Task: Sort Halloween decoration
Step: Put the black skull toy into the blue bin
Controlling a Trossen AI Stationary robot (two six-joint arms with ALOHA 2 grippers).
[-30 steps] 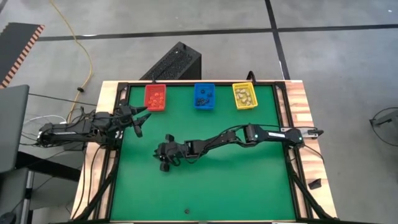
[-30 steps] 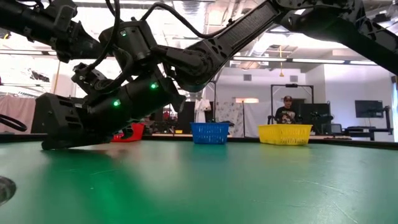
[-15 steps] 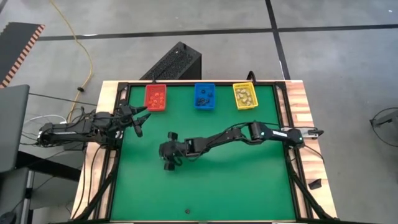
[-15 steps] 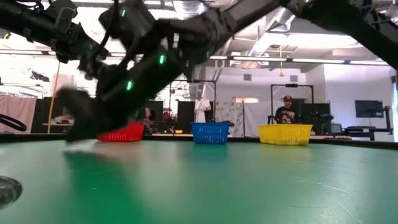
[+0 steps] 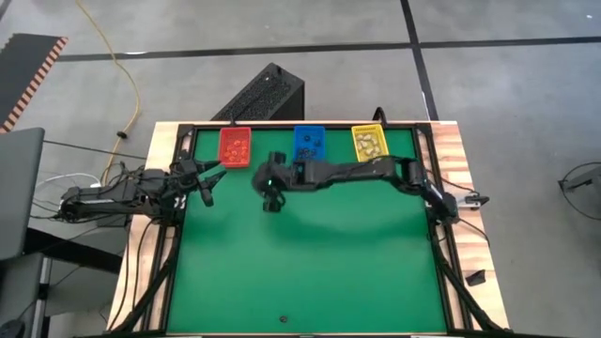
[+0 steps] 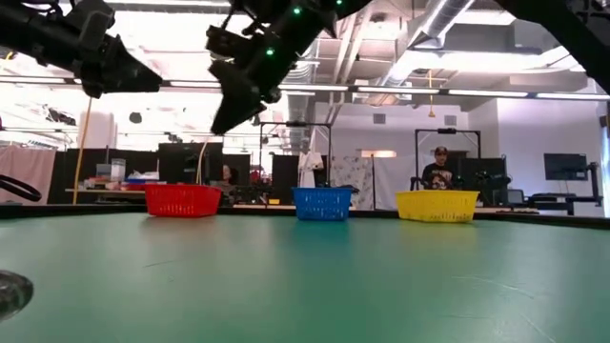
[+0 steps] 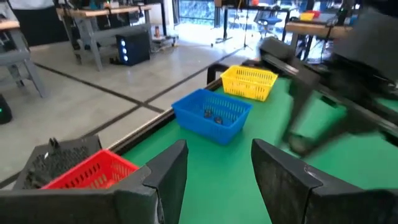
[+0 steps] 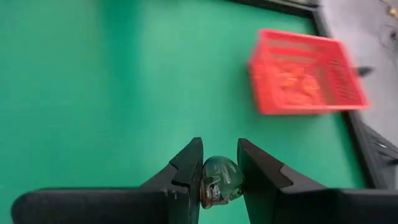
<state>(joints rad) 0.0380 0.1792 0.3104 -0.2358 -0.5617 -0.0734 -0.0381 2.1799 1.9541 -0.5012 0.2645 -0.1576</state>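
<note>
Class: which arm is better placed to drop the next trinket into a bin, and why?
The right. Its gripper already pinches a pale skull-like trinket near the bins; the left gripper waits open and empty at the table's edge.

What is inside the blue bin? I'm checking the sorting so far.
The blue bin holds a few small dark trinkets, visible through its open top. Their number and shapes cannot be made out.

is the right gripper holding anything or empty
Holding. The right gripper is shut on a small pale trinket pinched between its fingers, raised above the table near the red bin.
</note>
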